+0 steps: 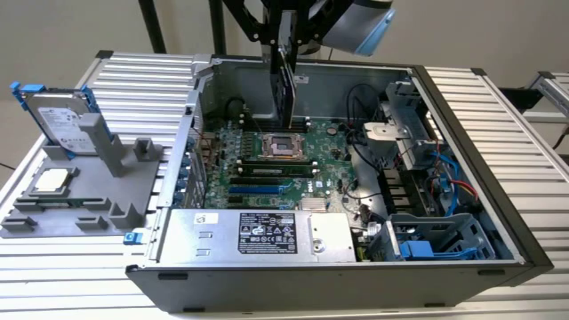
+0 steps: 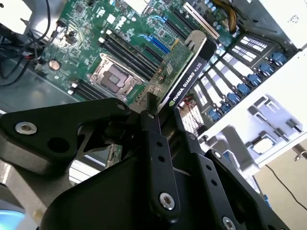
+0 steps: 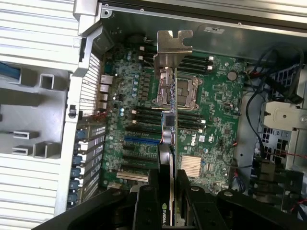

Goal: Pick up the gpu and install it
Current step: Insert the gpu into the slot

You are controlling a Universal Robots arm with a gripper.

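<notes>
Open computer case with the motherboard lying flat inside; places are given from the empty processor socket. The gripper hangs high over the socket, closed to a narrow gap on the gpu. One finger presses on each face of the card. The gpu hangs on edge, long side down, directly above the socket and not seated in any slot. In the first wrist view its silver bracket is the end farthest from the gripper, and the card's edge crosses the socket. Well to the exterior view's left of the socket, outside the case, a grey holder carries a hard drive and a processor chip.
</notes>
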